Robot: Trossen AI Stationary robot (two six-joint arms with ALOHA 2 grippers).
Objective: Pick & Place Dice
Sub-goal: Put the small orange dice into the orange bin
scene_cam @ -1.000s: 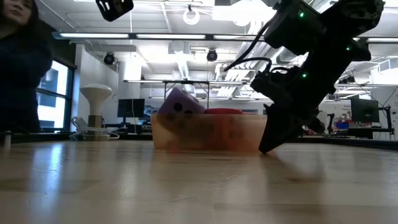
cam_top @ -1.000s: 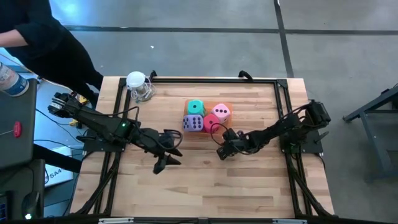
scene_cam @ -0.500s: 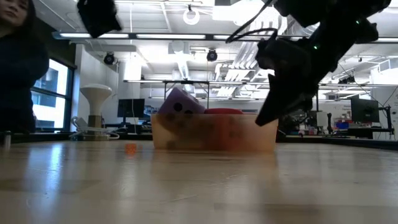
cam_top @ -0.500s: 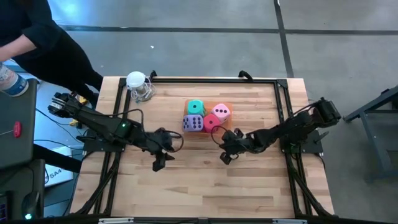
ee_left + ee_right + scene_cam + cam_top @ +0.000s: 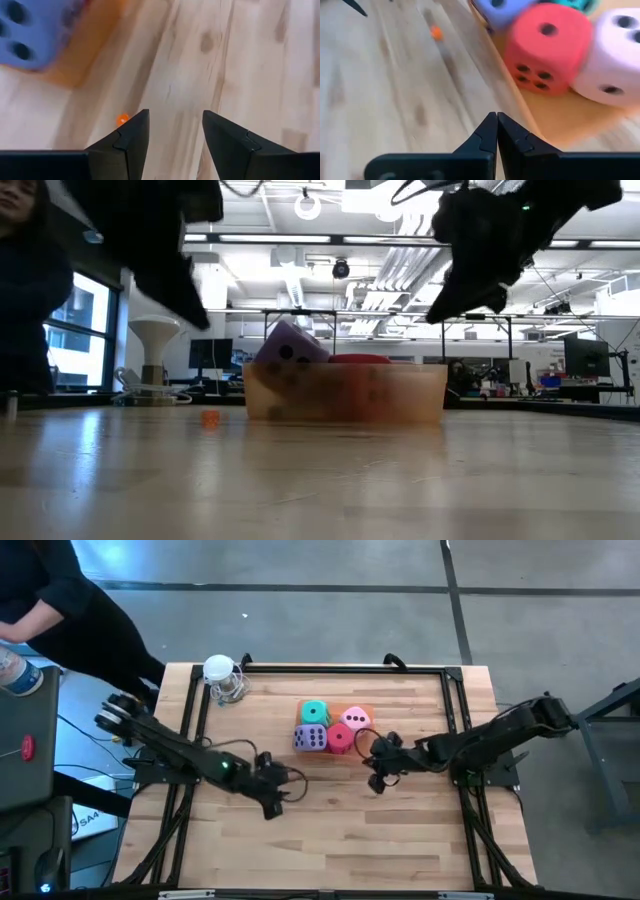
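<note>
Left gripper (image 5: 272,806) hangs over the bare wood, near the orange tray (image 5: 362,713) and toward the front side of the table from it; its two fingers (image 5: 131,138) stand partly apart and hold nothing. On the wood between this gripper and the tray lies a tiny orange die.

Next comes the tray itself, and four dice are inside it. The green-teal die (image 5: 314,713) is at the back of the tray, the purple die (image 5: 310,737) just in front of it, the red die (image 5: 339,737) beside the purple one, and the pink die (image 5: 355,720) behind the red one. They sit close together, touching or almost touching.

Right gripper (image 5: 376,783) is just beside the front corner of the tray where the red die sits, above the table. Its fingers (image 5: 490,131) are pressed fully together and they carry nothing.

In my judgement the placing is not done, because a tiny orange die is still on the table outside the tray. What is left seems to be picking up that die and placing it in the tray
</note>
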